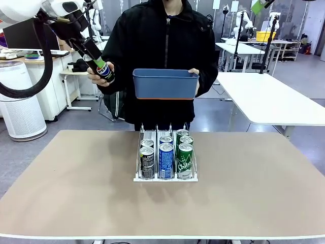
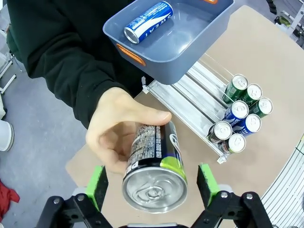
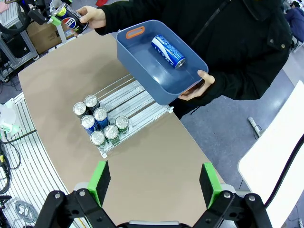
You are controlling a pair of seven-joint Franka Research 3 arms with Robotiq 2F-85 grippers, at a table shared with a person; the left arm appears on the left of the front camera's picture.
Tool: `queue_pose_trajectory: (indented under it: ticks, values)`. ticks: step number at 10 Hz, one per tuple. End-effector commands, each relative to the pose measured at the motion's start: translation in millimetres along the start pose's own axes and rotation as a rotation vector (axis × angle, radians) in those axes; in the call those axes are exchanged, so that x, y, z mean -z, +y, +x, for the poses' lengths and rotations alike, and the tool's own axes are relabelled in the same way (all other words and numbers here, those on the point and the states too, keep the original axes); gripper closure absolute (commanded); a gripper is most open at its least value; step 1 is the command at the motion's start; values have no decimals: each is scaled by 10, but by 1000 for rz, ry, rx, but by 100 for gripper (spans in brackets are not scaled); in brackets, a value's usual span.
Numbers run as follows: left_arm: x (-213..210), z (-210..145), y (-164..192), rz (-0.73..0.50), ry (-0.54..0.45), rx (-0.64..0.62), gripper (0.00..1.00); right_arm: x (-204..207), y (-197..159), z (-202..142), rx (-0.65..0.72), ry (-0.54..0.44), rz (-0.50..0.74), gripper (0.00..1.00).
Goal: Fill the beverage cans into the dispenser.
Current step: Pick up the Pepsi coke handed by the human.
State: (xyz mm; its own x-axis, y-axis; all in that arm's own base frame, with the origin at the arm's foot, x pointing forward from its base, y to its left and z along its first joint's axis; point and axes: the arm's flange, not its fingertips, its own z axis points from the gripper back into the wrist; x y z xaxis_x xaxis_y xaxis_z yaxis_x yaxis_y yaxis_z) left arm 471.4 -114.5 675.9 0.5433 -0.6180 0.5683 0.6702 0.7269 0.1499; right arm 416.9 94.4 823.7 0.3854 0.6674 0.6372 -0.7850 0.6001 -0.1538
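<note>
Front view: the dispenser stands mid-worktop, toward the far side. Seven cans are counted in it, all set at the near end: two black cans in the left lane, two blue-and-white cans in the middle lane and three green cans in the right lane. Room is left behind them in every lane.

Two more are judged still to be loaded. One blue-and-white can lies in the blue bin held up by the person. One black can is offered in the person's hand between the spread pads of the left pincer, which is released and not yet closed on it. The right pincer is released and empty above the worktop.
</note>
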Motion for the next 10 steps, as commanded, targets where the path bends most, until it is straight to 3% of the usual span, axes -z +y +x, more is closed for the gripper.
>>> queue_pose_trajectory:
  ticks: [1, 9, 10]
  values:
    - [67, -59, 41, 7, -16, 21, 0, -1, 5, -14, 7, 0, 0, 0]
    - [179, -37, 144, -26, -39, -7, 0, -1, 5, -14, 7, 0, 0, 0]
    - [172, -5, 78, -4, -8, -20, 0, -1, 5, -14, 7, 0, 0, 0]
